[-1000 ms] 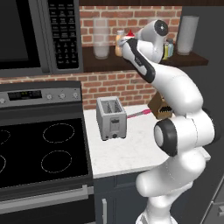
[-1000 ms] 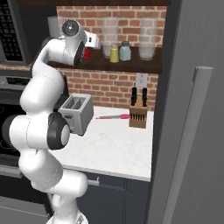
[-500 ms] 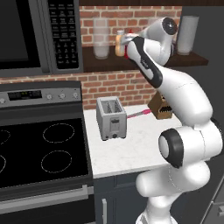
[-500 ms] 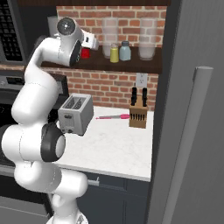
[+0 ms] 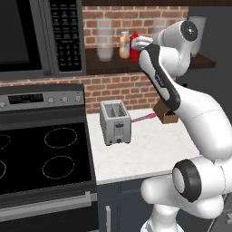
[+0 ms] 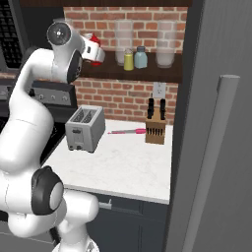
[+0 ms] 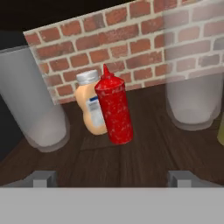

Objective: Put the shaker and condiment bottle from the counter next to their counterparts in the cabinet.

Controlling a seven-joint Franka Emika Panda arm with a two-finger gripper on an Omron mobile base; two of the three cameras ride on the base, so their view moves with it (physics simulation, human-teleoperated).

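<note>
The red condiment bottle [image 7: 114, 109] stands upright on the dark wooden cabinet shelf [image 7: 148, 144], touching the peach-orange bottle with a white cap [image 7: 89, 109] behind it. My gripper [image 7: 112, 177] is open, its fingertips wide apart and short of the red bottle. In the left base view my gripper [image 5: 142, 43] sits just right of the red bottle [image 5: 134, 45] and the peach bottle [image 5: 124, 44]. Further along the shelf the yellow-green shaker [image 6: 128, 60] stands beside the pale blue shaker [image 6: 141, 57]. The red bottle [image 6: 95, 40] peeks past my gripper [image 6: 98, 50].
Tall clear glass jars [image 7: 35, 105] [image 7: 192, 74] flank the bottles on the shelf. Below, on the white counter [image 5: 149, 154], are a toaster [image 5: 115, 121], a knife block [image 6: 155, 127] and a pink utensil [image 6: 127, 131]. A microwave [image 5: 36, 36] hangs left; the stove [image 5: 41, 158] lies beneath it.
My arm's elbow has swung lower and further out while the hand stays at the shelf by the red bottle. The bottles and shakers have not moved.
</note>
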